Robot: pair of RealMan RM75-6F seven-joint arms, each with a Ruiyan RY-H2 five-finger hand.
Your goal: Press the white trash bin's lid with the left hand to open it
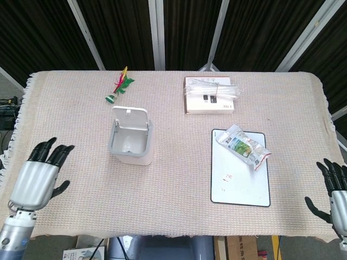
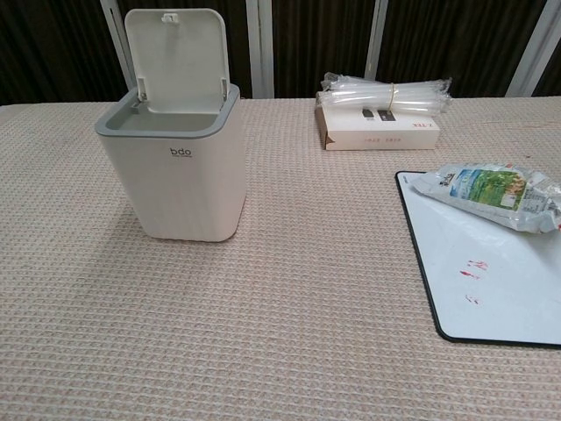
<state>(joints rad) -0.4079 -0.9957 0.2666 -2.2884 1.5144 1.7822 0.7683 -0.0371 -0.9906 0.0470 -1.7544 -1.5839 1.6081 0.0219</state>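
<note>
The white trash bin (image 1: 130, 143) (image 2: 179, 167) stands left of the table's middle with its lid (image 2: 177, 60) swung upright and the inside showing. My left hand (image 1: 39, 174) hovers at the table's near left edge, well away from the bin, fingers spread and holding nothing. At the near right edge my right hand (image 1: 335, 192) also has its fingers spread and holds nothing. Neither hand shows in the chest view.
A white board (image 1: 240, 169) lies right of centre with a snack packet (image 1: 243, 146) on its far end. A flat box topped with bagged straws (image 1: 210, 94) sits at the back. A small red and green feathered toy (image 1: 119, 86) lies behind the bin.
</note>
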